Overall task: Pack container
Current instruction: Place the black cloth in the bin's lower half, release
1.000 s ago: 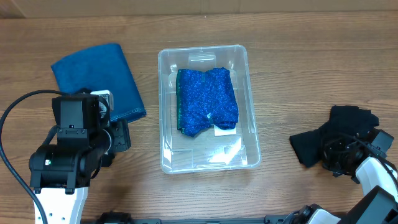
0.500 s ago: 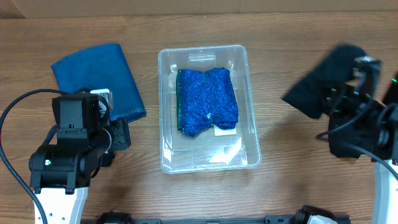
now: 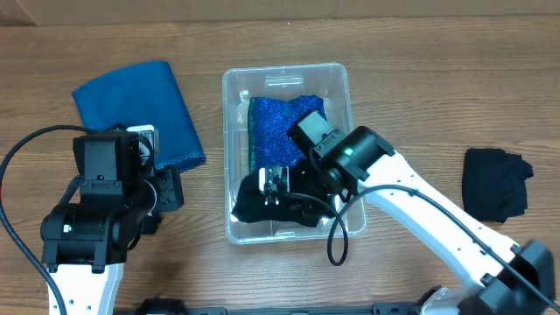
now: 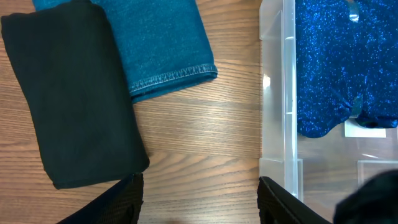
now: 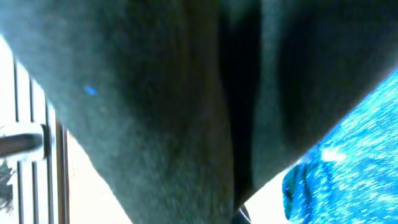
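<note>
Right gripper (image 3: 273, 185) clamps black cloth (image 3: 252, 205) above clear container (image 3: 284, 72), beside glittery blue fabric (image 3: 293, 122) — left gripper (image 4: 200, 202) spread wide, empty, over the worktop (image 4: 205, 124).

No readable text or numbers, even on the container (image 3: 285, 72) label (image 4: 368, 129)

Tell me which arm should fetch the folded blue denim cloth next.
Left. The left claw is open and hovers close to the blue denim cloth, left of the container; the right claw is up over the container with a black cloth.
</note>
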